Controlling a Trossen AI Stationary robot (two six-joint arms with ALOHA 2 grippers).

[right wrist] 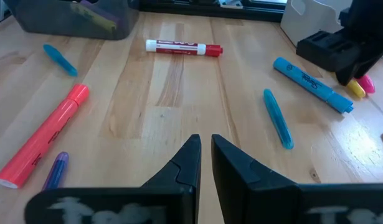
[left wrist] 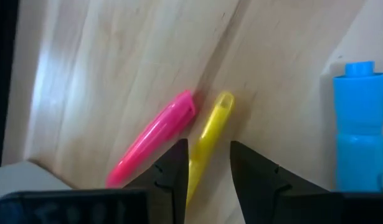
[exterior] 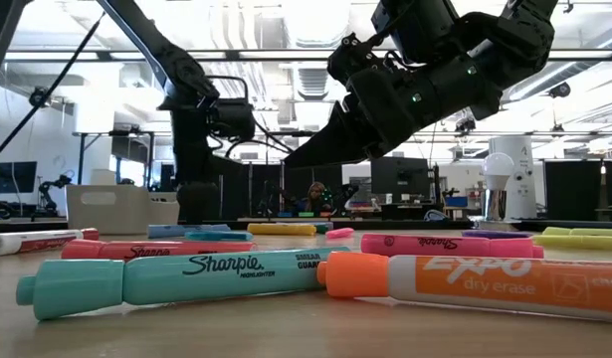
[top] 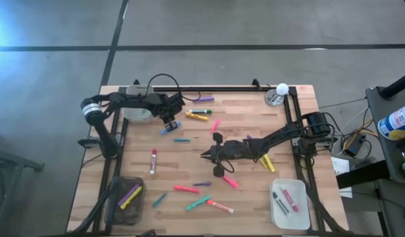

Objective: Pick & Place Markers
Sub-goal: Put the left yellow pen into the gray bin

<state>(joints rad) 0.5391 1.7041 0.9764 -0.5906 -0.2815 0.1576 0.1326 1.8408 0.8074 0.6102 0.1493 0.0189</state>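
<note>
Straddling yellow marker (left wrist: 207, 146) | left tool (left wrist: 208, 163) | contact unclear

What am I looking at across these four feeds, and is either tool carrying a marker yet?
Two dark robot arms work at a wooden table strewn with markers. One picture looks straight down, one sits at table height, and one rides on each wrist. The left tool, near the far left bin, straddles a yellow marker lying beside a pink marker, fingers open. The right tool hovers mid-table, nearly closed and holding nothing. Nothing is lifted yet. Two bins near the front hold some markers.
</note>
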